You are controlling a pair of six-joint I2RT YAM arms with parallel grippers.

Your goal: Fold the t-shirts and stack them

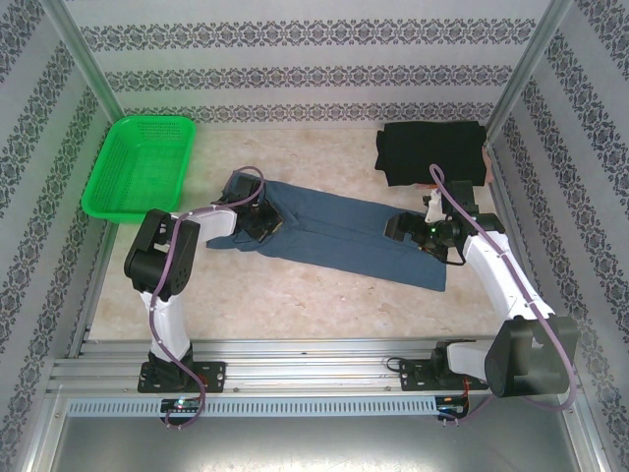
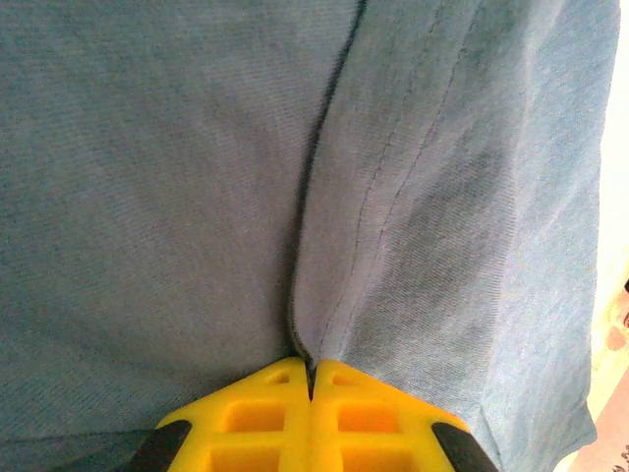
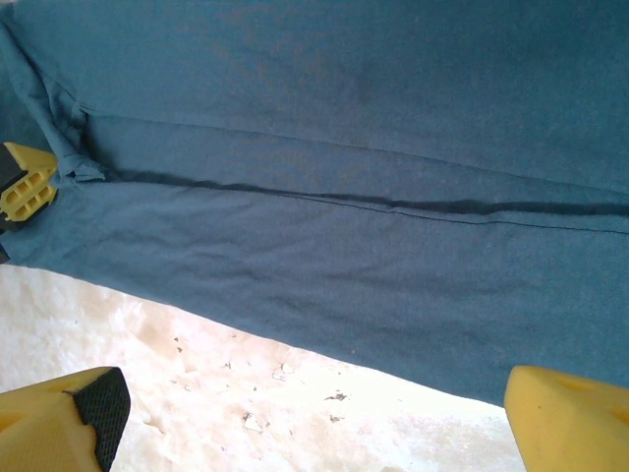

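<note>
L gripper (image 2: 311, 372): yellow fingers pressed together, pinching a raised ridge of the blue t-shirt (image 2: 147, 197) at its left end.
R gripper (image 3: 314, 398): jaws wide apart, nothing between them; sits over the shirt's near edge and bare table (image 3: 197, 374), toward the right end.
Blue t-shirt: laid out as a long slanted band across mid-table, w/ a dark fold line running along its length.
Black t-shirt (image 1: 432, 152): folded, far right corner, apart from the blue one.
Basket (image 1: 138, 162): green, far left corner.
</note>
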